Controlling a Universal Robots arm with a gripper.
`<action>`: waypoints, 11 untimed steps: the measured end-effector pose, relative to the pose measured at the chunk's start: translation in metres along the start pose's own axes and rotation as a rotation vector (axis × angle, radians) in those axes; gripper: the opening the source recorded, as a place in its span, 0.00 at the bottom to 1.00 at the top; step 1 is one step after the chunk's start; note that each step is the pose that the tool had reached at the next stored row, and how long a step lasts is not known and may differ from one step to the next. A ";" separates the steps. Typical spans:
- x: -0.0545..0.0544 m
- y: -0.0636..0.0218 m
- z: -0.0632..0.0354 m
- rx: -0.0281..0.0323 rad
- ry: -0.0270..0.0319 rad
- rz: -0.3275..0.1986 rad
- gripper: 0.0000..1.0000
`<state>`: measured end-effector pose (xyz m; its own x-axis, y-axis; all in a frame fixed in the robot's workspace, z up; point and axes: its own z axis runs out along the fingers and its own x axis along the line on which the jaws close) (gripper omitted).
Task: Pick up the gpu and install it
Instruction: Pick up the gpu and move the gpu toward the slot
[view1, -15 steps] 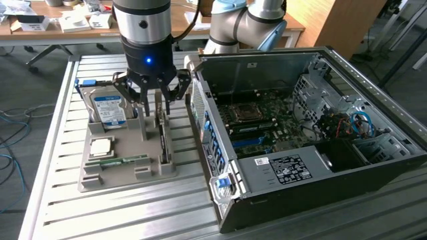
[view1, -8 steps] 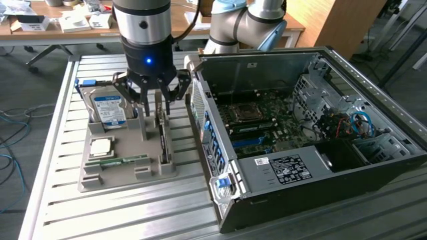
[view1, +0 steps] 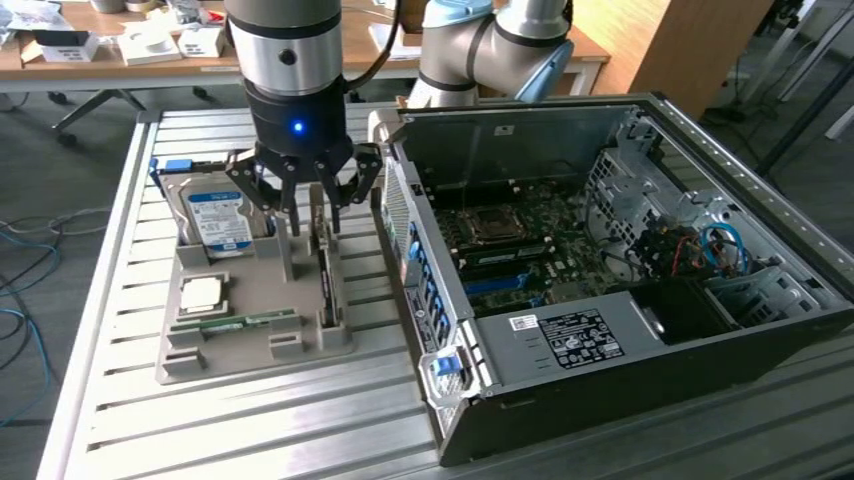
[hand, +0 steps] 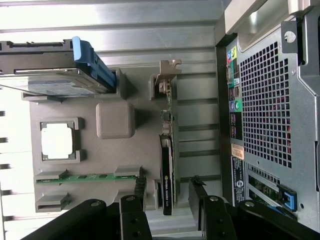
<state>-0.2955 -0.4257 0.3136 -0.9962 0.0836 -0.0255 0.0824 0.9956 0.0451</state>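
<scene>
While the open computer case (view1: 574, 400) at lower right seems to have no card fitted, the gpu (view1: 324, 270) stands on edge in the grey tray (view1: 254, 365) at centre left, not yet lifted; the gripper (view1: 310, 215) hovers just above it, jaws spread, holding nothing.

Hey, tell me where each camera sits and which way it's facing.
Exterior view: off the arm, raised, looking down at the table, tray and open computer case; the arm and open gripper show above the gpu.
Wrist view: on the wrist, looking down past its fingers at the tray and gpu.
Both show the gpu, hard drive, tray and computer case.
</scene>
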 end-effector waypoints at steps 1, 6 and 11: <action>0.000 0.0000 0.0000 0.0000 0.0000 0.000 0.47; 0.000 0.0000 0.0008 -0.0005 -0.0005 0.000 0.47; 0.000 -0.0002 0.0051 -0.0007 -0.0002 0.000 0.47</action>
<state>-0.2955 -0.4257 0.3085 -0.9962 0.0837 -0.0257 0.0824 0.9955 0.0457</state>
